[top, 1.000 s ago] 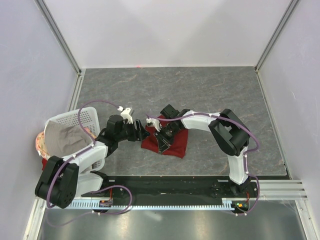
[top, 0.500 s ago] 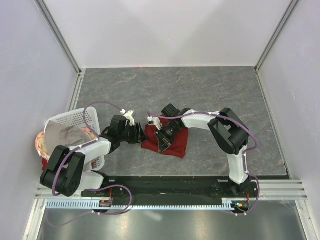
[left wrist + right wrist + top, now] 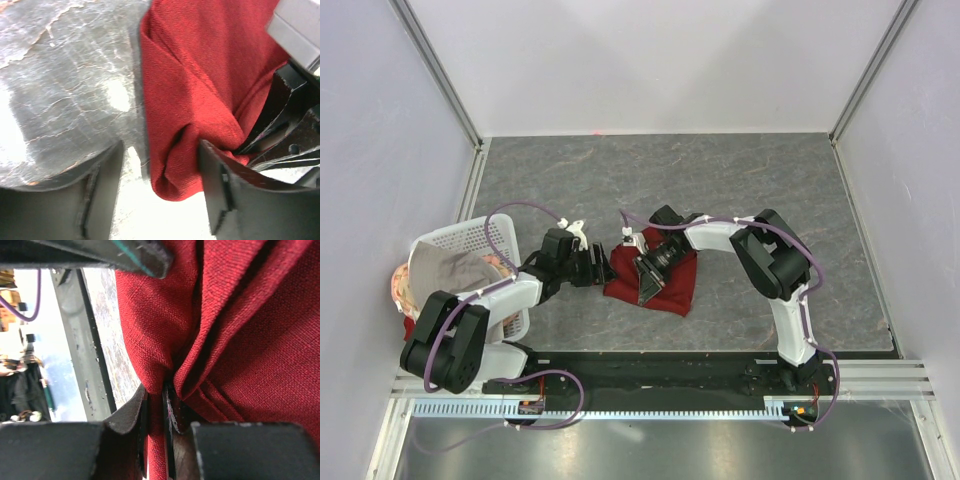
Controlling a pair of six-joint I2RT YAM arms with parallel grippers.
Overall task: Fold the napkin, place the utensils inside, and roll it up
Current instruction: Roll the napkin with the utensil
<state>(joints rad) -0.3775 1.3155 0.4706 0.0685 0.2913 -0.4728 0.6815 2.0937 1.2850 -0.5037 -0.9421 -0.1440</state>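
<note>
Coarse-woven maroon napkin [image 3: 200, 90] bunches in soft folds on marbled grey table [image 3: 65, 75].

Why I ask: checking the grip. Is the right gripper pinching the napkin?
Yes, in its wrist view the right gripper is shut on a fold of the maroon napkin.

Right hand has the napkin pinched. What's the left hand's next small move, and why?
Probably close the left hand on the napkin: it stands open around the bunched corner, while the right hand pinches a fold, so both could then carry the fold over.
</note>
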